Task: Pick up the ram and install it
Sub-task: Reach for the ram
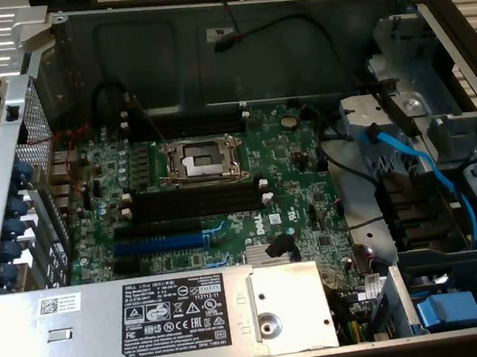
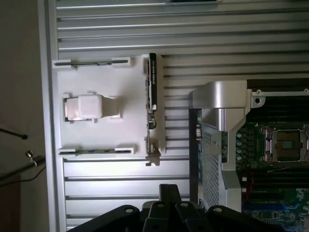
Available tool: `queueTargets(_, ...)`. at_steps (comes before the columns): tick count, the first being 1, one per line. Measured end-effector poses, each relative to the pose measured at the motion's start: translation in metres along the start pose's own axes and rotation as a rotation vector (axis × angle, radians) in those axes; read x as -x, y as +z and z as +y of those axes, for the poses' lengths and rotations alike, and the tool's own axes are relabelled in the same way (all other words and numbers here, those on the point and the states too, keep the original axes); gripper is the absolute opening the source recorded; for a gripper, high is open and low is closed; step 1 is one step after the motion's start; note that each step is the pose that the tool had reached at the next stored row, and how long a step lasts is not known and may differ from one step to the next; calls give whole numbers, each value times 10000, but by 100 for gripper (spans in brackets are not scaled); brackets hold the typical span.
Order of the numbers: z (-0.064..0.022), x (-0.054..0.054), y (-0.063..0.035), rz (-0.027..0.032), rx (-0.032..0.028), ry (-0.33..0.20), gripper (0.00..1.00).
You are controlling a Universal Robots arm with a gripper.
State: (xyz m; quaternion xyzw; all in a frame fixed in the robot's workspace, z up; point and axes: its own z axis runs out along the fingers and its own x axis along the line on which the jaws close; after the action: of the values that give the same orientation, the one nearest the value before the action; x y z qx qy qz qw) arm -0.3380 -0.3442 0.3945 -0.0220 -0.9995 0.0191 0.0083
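We read "DELL" on the black label [image 1: 172, 315] of the grey power box [image 1: 84, 334]. The other words on it were too small to read. A round mark sat on the green board [image 1: 287, 151], but we could not read it. A small white sticker [image 1: 59, 304] lay on the box too, its print too tiny.

On the board we saw a metal socket [image 1: 202, 159], long black slots [image 1: 194, 202] and a blue slot [image 1: 155, 244]. Blue cables [image 1: 409, 159] ran across the case [image 1: 162, 41] on the exterior view's right.

In the wrist view, the pincer [image 2: 169, 193] was closed tight and held nothing. It hung above the ribbed table [image 2: 217, 38], apart from a white holder [image 2: 120, 96]. The ram [image 2: 91, 63] looked like a thin stick on its edge in that holder. A second thin stick [image 2: 96, 151] stood there as well, so we were not sure which was which. A white block [image 2: 89, 106] sat between them. A dark card [image 2: 152, 92] stood on edge beside them. The case's silver wall [image 2: 219, 94] stood between the holder and the board.
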Motion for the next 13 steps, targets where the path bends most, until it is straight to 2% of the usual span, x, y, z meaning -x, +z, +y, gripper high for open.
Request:
queueTargets(7,51,-306,5,-14,0,-1,10)
queueTargets(9,59,-376,13,-98,4,3,10)
queueTargets(12,58,-480,23,-305,41,11,10)
queueTargets(13,57,-521,24,-334,56,12,10)
